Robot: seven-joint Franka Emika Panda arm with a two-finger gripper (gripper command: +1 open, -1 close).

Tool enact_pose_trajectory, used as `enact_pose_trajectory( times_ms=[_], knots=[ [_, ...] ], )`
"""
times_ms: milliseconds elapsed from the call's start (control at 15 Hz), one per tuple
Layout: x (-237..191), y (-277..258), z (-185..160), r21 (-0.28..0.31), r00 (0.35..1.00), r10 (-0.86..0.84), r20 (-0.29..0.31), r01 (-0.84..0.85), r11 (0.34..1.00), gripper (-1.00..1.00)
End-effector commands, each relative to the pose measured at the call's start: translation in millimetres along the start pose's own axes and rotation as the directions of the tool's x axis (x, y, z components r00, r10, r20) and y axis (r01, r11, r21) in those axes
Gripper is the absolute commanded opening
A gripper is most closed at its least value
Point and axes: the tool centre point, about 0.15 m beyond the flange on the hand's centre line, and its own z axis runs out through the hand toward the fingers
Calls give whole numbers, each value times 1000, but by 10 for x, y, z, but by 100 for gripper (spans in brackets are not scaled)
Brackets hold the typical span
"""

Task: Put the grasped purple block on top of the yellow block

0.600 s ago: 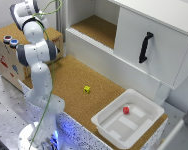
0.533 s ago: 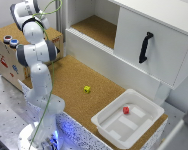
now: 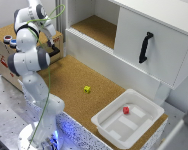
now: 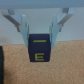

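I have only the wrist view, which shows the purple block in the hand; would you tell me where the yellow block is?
Observer: The yellow block sits alone on the cork floor, in front of the cabinet.
Operator: Is anything near it?
Observer: A white tray stands apart, toward the exterior view's right, holding a red cube.
Operator: Is the arm over it?
Observer: No, the arm is off toward the exterior view's left.
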Motion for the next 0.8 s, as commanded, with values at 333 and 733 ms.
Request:
enact_pose_trajectory(
  times_ms=[333,733],
  knots=[
    [58,1368,745,232,992,-110,-65,123,965,-100],
    [478,1931,1233,274,993,-111,-36,117,954,-100]
  ],
)
